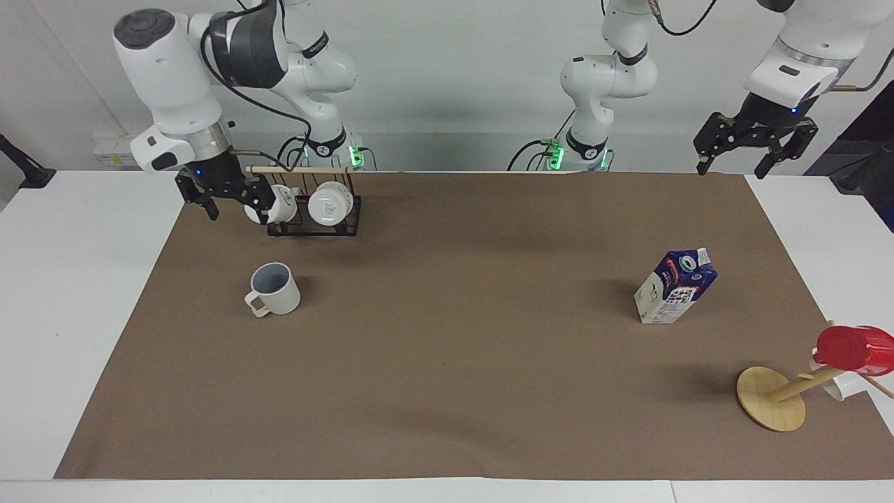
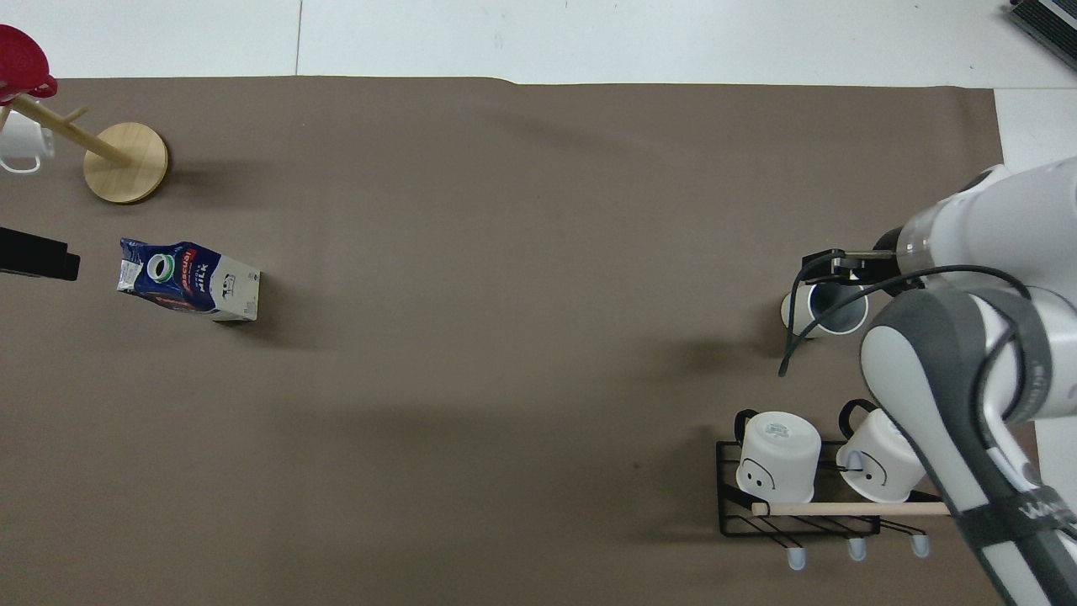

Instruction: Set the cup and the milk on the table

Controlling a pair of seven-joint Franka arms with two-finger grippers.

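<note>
- Two arms stand at the table (image 1: 63,293); neither is holding anything.
- Right claw (image 1: 235,207): up in the air, its fingers spread apart, hanging above the cup, farther from the robots than the wire mug rack (image 1: 314,216). In the facing view it sits in front of one of the two white mugs (image 1: 330,203) on that rack. From overhead the arm's wrist covers part of the cup's rim, but the facing view shows the claw well clear of the cup and touching nothing.
- Cup (image 1: 274,288): cream-white, upright on the brown mat (image 1: 447,391), mouth up, bluish-grey inside showing. It stands farther from the robots than the rack, toward the right arm's end of the table, with its squarish handle turned away from the robots.
- Milk (image 1: 675,286): the carton stands on the mat toward the left arm's end of the table, dark blue top and round spout ring showing. It looks tilted in both views.
- Left claw (image 1: 751,158): waits high at the left arm's end, about as far from the robots as the milk, fingers spread. Overhead, only a dark tip of it (image 2: 38,263) shows at the edge.
- Farther from the robots than the milk is a wooden mug tree (image 1: 775,398) with a round base, carrying a red cup (image 1: 853,349) and a white one half hidden under it.
</note>
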